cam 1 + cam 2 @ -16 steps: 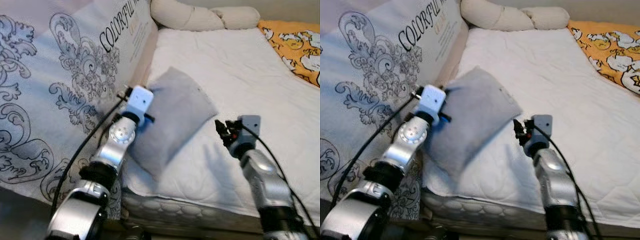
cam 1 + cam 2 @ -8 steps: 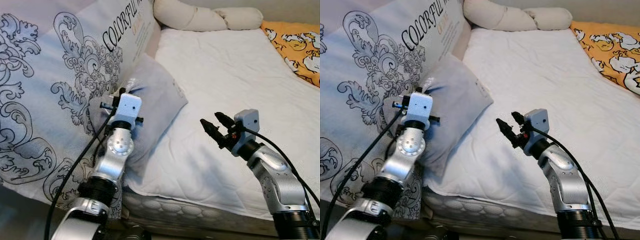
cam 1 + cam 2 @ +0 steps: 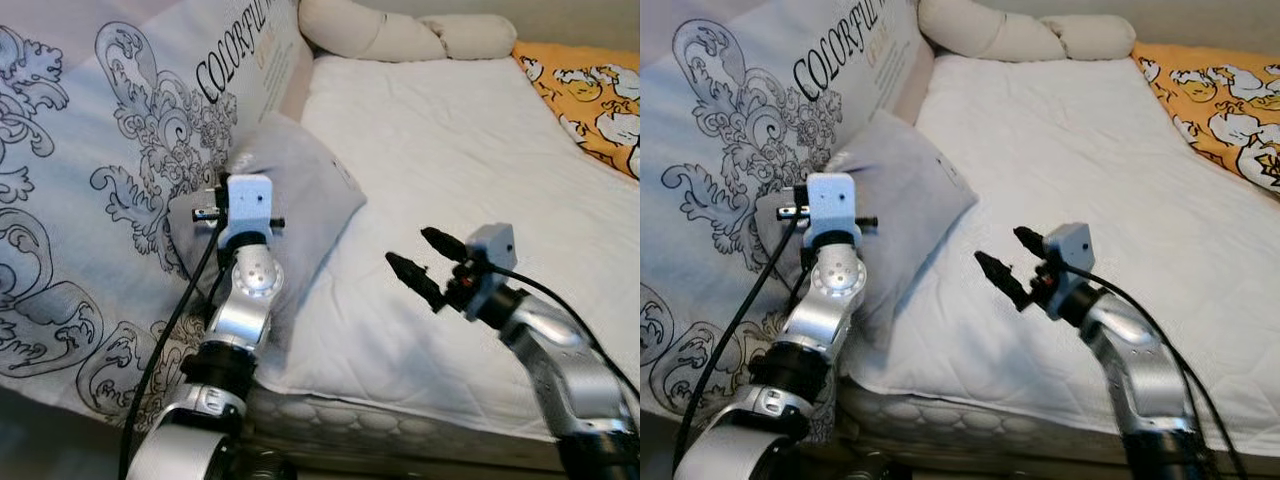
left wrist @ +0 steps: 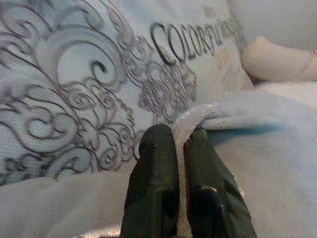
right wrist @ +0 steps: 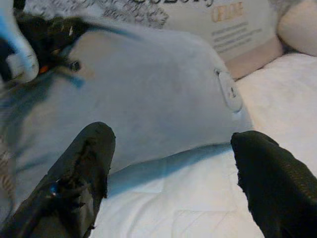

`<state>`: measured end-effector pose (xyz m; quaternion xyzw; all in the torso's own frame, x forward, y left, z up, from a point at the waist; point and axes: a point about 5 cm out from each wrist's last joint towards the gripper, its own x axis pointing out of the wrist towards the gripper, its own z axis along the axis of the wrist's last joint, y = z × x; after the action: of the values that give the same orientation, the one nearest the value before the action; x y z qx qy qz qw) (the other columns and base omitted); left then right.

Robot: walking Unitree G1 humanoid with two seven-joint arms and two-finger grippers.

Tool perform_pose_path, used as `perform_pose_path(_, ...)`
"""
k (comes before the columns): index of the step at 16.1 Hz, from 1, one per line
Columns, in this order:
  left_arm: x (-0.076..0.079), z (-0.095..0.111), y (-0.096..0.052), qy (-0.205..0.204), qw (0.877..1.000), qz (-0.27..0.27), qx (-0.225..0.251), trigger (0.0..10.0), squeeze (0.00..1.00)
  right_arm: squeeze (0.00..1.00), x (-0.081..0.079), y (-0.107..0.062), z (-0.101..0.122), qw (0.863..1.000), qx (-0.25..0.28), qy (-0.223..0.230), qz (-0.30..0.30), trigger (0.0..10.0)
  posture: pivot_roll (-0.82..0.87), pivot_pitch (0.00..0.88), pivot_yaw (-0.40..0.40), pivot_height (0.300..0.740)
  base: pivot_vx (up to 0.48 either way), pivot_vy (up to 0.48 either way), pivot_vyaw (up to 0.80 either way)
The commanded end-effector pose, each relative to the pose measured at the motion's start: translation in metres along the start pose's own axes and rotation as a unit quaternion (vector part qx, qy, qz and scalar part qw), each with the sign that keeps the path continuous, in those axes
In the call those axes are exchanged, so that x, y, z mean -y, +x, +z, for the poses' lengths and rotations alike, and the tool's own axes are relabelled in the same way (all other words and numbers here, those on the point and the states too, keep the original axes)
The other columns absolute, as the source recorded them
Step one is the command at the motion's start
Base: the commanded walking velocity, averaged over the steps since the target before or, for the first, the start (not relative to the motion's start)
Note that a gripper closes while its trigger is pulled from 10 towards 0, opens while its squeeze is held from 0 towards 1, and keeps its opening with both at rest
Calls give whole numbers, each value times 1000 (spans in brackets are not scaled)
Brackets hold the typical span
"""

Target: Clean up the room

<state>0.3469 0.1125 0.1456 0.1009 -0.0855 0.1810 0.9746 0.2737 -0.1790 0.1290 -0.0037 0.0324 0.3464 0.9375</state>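
1. The left end effector (image 4: 179, 148) pinches an edge of the grey pillow (image 3: 300, 200), propped at the bed's (image 3: 450, 150) left edge.
2. The right end effector (image 3: 428, 263) hovers wide open, empty.
3. That thin edge grip could slip if tugged.
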Motion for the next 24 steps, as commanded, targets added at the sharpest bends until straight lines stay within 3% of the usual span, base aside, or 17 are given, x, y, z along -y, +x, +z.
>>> perform_pose_path(1, -7, 32, 3, -31, 995, 48, 81, 10000, 0, 1000, 2, -6, 4, 1000, -6, -7, 6, 10000, -53, 0, -1, 740, 0, 0, 0)
perform_pose_path(4, 6, 42, -18, -46, 991, 43, 118, 10000, 0, 1000, 3, -19, 4, 999, -32, -15, 11, 10000, -99, 0, -41, 740, 0, 0, 0)
perform_pose_path(6, 16, 21, -26, -30, 996, 28, 78, 10000, 0, 1000, 2, -25, 6, 999, -45, -14, 21, 10000, -116, 0, -57, 740, 0, 0, 0)
perform_pose_path(10, 26, -31, -30, 71, 997, -43, -4, 10000, 0, 1000, -8, -21, 3, 998, -49, 2, 41, 10000, -125, 0, -56, 740, 0, 0, 0)
perform_pose_path(13, 26, -40, -29, 71, 994, -84, -20, 10000, 0, 1000, -18, -22, 6, 997, -33, 16, 62, 10000, -143, 0, -6, 740, 0, 0, 0)
perform_pose_path(14, 27, -37, -27, 41, 993, -113, -20, 10000, 380, 1000, -18, -24, 6, 997, -31, 17, 62, 10000, -138, 0, 8, 740, 0, 0, 0)
perform_pose_path(15, 26, -32, -24, 11, 991, -136, -12, 10000, 1000, 1000, -15, -26, 5, 998, -27, 16, 49, 10000, -132, 0, 14, 740, 0, 0, 0)
perform_pose_path(18, 19, -20, -16, -2, 986, -165, 25, 10000, 1000, 1000, -11, -26, 2, 999, -19, 23, 24, 10000, -103, 0, 33, 740, 0, 0, 0)
perform_pose_path(20, 8, 1, -15, -16, 977, -197, 77, 10000, 1000, 1000, -12, -23, 0, 999, -11, 31, 18, 10000, -80, 0, 41, 740, 0, 0, 0)
perform_pose_path(22, 5, 10, -23, -55, 966, -235, 91, 10000, 1000, 1000, -13, -21, -1, 999, -6, 35, 18, 10000, -51, 0, 43, 740, 0, 0, 0)
perform_pose_path(23, 2, 15, -32, -88, 953, -276, 90, 10000, 1000, 1000, -14, -19, -3, 999, 0, 40, 18, 10000, -32, 0, 43, 740, 0, 0, 0)
perform_pose_path(24, -4, 17, -35, -126, 948, -285, 73, 10000, 1000, 1000, -15, -16, -4, 999, 6, 44, 15, 10000, -22, 0, 45, 740, 0, 0, 0)
